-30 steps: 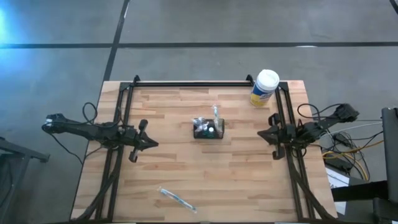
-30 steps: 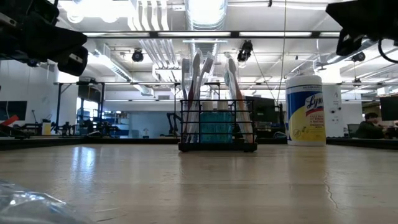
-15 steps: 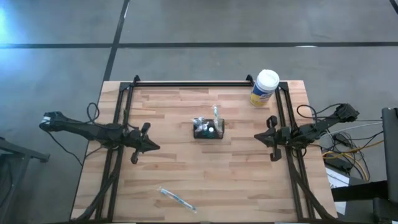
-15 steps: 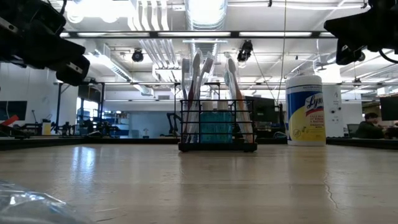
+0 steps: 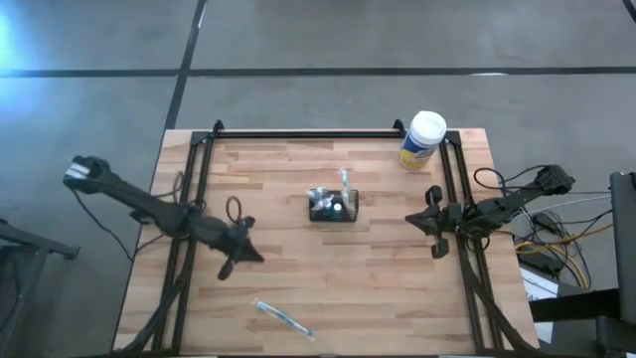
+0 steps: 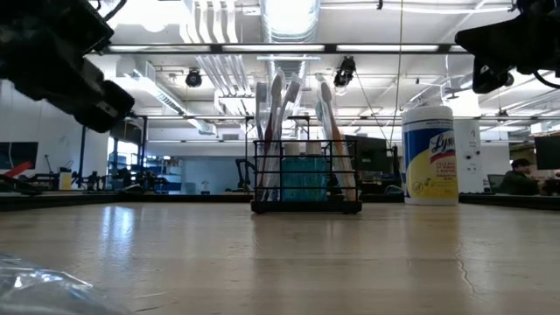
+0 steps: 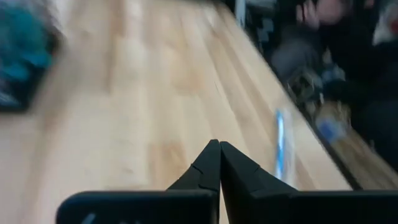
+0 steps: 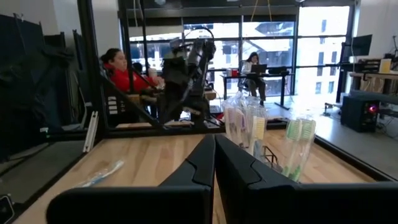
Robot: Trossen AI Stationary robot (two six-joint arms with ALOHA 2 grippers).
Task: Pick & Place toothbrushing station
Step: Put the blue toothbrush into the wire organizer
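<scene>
both arms are up off the table, but only one has really gone anywhere in the last second. the left gripper (image 5: 241, 257) has swung away from its spot level with the caddy and dropped toward the near half of the table, so it now hangs closer to the wrapped toothbrush (image 5: 282, 318) lying by the near edge. the right gripper (image 5: 433, 221) has only crept a bit inward from the right rail and mostly sits where it was.

the toothbrushing station (image 5: 332, 206) hasn't budged: it stands upright in the middle of the table, brushes poking out the top, well apart from both grippers. the wipes canister (image 5: 422, 139) is off at the far right corner.

so my read is that nothing's been picked yet. the left arm seems to be heading for the loose brush rather than the caddy, though that's a guess.

jaws: in each wrist view the two fingers meet tip to tip, so both grippers are pressed together with nothing between them, touching nothing.
</scene>
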